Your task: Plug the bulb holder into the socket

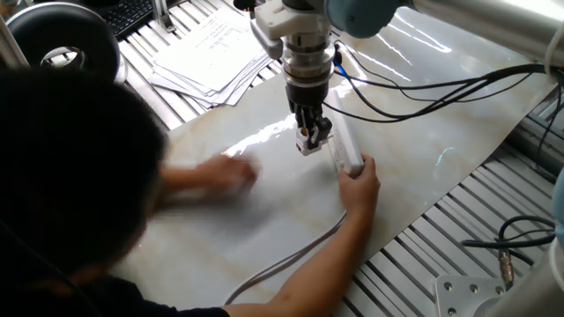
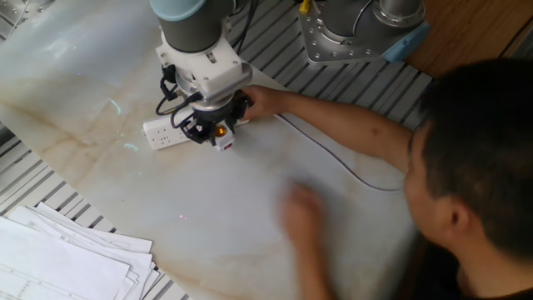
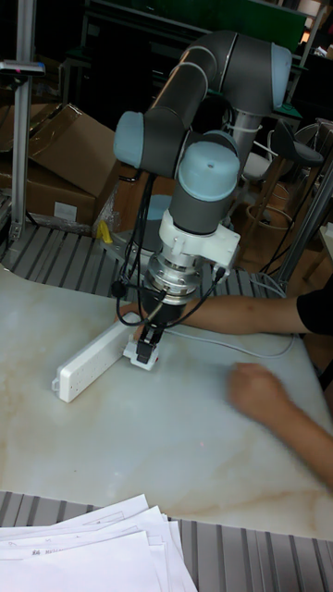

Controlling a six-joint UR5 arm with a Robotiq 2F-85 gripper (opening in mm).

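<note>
Tall fixed view, left to right: the socket (image 3: pixel 92 360), a long white strip, stands on its long narrow side on the marble-patterned table (image 3: pixel 111 444), running diagonally from its free end at lower left up toward the arm. Beside the strip's upper-right end, the gripper (image 3: pixel 148 350) points straight down, its dark fingers closed around the bulb holder (image 3: pixel 143 357), a small white piece showing just below the fingertips. The holder sits against the strip's near long edge, low to the table; whether its prongs touch an outlet cannot be told from this angle. Behind the gripper a person's hand (image 3: pixel 129 317) holds the strip's far end, forearm stretching off to the right. Further right a second hand (image 3: pixel 254 388), blurred, hangs over bare tabletop, well apart from the strip. A stack of papers (image 3: pixel 83 550) lies at the bottom edge. The other fixed view: strip (image 2: pixel 166 131) at left, gripper (image 2: pixel 218 133) over its right part, orange glint visible in the holder (image 2: pixel 221 136) between the fingers, holding hand (image 2: pixel 265 102) just right of it, grey cable (image 2: pixel 350 171) trailing off rightward.
</note>
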